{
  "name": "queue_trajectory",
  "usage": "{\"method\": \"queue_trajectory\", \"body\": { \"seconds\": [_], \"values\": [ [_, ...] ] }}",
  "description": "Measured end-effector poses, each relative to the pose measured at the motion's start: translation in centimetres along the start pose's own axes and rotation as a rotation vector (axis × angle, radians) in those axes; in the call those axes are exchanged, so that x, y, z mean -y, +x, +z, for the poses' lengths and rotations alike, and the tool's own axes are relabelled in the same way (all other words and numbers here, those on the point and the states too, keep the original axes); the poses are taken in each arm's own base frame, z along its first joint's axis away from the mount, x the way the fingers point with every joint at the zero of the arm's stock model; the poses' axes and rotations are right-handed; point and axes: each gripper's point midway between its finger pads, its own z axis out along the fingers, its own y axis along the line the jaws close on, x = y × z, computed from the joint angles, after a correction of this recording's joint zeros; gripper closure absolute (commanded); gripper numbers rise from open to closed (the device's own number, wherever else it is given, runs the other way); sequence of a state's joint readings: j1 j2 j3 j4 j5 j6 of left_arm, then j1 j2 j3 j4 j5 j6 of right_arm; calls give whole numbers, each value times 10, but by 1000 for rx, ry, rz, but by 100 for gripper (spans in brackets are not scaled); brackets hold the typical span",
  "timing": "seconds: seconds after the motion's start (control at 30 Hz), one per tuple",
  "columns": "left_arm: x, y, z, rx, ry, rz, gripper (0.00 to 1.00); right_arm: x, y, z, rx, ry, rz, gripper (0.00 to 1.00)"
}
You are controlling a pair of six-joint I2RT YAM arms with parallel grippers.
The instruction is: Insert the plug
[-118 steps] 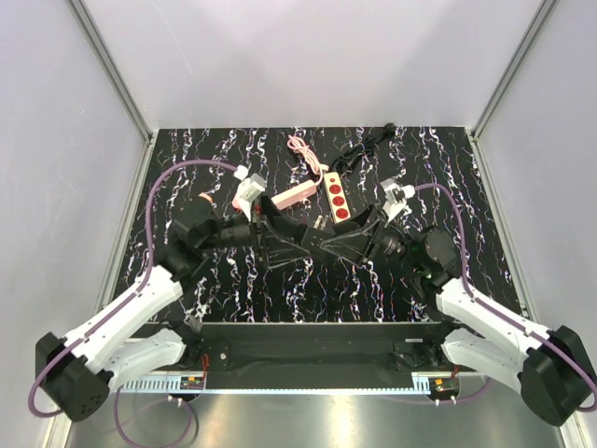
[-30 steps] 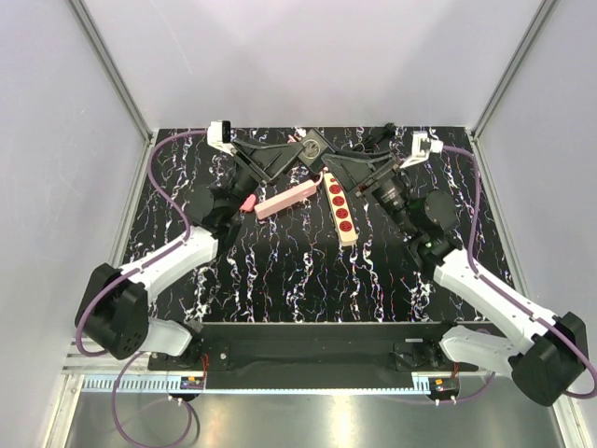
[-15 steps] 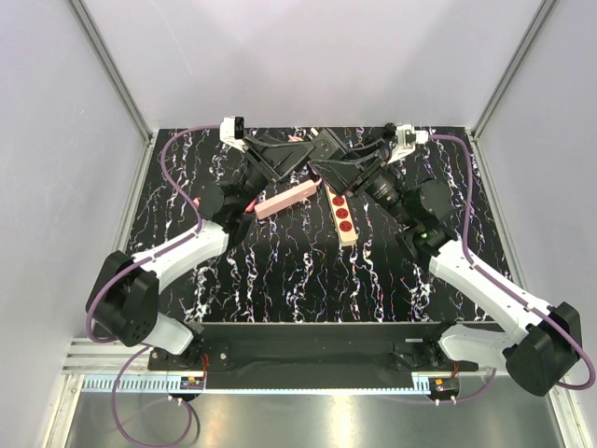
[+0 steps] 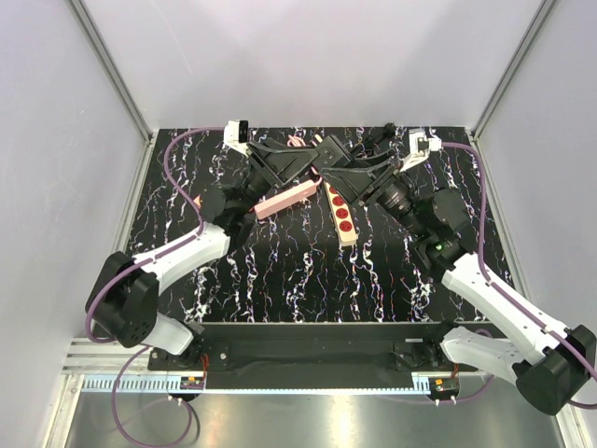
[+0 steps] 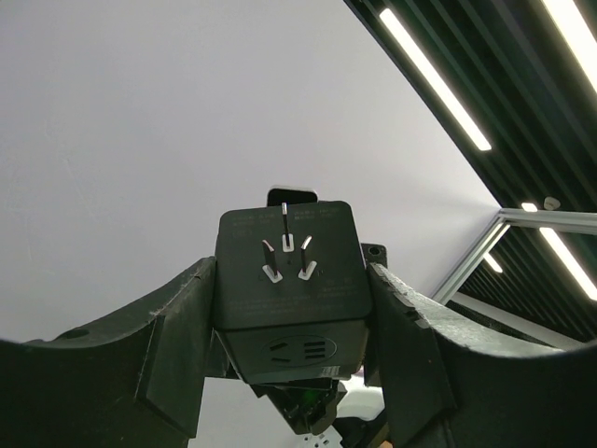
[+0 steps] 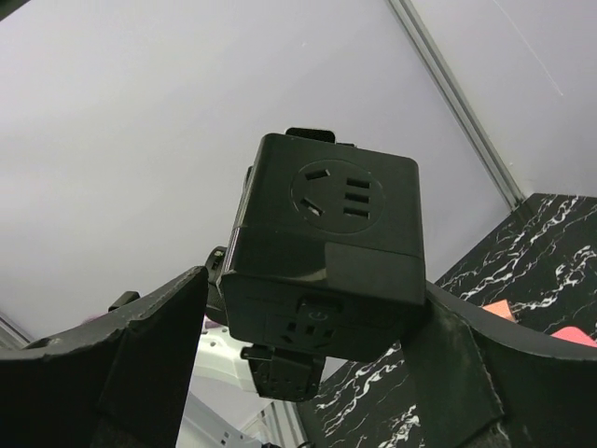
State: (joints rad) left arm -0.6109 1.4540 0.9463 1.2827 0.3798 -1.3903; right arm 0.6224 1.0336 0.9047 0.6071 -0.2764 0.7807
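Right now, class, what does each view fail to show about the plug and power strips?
- Top view: black plug mostly covered by left gripper and right gripper.
- Top view: far end of the beige strip partly under the right gripper.
- Right wrist: the plug's prongs face away.
- Left wrist: the table is out of frame.

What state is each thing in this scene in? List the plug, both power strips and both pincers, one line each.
black plug: lifted off the table, prongs bare, clamped from both sides.
left pincer: shut on the black plug.
right pincer: open around the plug, with a gap on one side.
pink power strip: lying flat on the table.
beige power strip: lying flat, visible red sockets empty.
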Motion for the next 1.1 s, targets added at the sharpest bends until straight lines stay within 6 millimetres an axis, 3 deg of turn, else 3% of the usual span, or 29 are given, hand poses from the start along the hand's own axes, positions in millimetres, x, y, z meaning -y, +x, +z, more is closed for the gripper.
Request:
{"method": "queue_trajectory", "body": {
  "seconds": [0.17,0.3,0.4,0.43,0.47,0.6,0.83,1.1],
  "values": [
    [3,2,1,-16,10,13,100,2,-2,0,-5,25,47,27],
    [7,3,2,-26,19,32,98,2,-4,-1,2,22,65,60],
    [10,3,1,-32,26,47,49,0,-4,-1,5,1,65,77],
    [11,4,1,-39,26,55,34,-1,-3,-2,10,-11,62,89],
    [11,5,1,-46,26,62,31,-1,-2,-4,16,-23,60,98],
    [13,15,-8,-102,26,63,10,3,4,-15,15,-48,54,100],
    [17,21,-46,-198,10,111,5,3,17,-35,-104,-55,-40,100],
    [56,42,-70,-376,88,294,2,1,76,-64,-417,-158,-54,100]
  ]
}}
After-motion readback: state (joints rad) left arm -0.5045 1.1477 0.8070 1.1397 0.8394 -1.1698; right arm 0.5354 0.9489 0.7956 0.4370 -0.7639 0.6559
